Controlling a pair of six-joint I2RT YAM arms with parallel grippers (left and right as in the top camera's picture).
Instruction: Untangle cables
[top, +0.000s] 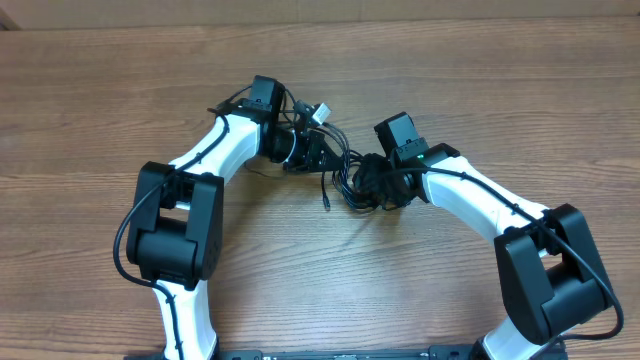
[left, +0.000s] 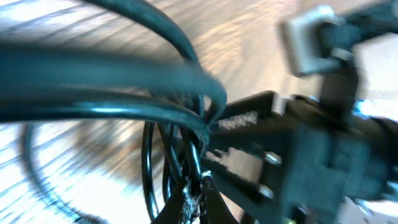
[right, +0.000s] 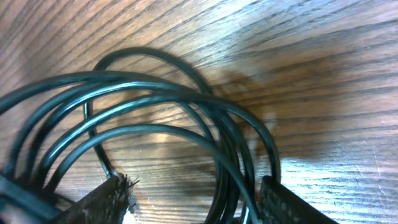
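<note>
The cables (top: 345, 172) are thin, glossy black cords bunched in one tangle at the middle of the wooden table (top: 100, 90). Their overlapping loops (right: 186, 102) curve across one another just above the wood grain. A dark-tipped plug (top: 321, 112) sticks out at the near left of the bunch. One loose end (top: 328, 200) trails toward the near side.

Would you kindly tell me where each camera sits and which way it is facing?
Overhead: fixed above the table, looking straight down; both arms show, the cables bunched between them.
Left wrist: on the left arm, close against blurred cables; dark robot hardware at right.
Right wrist: on the right arm, facing down at cable loops; its own fingers at the bottom edge.
Shared: every view shows the cables over wood.
</note>
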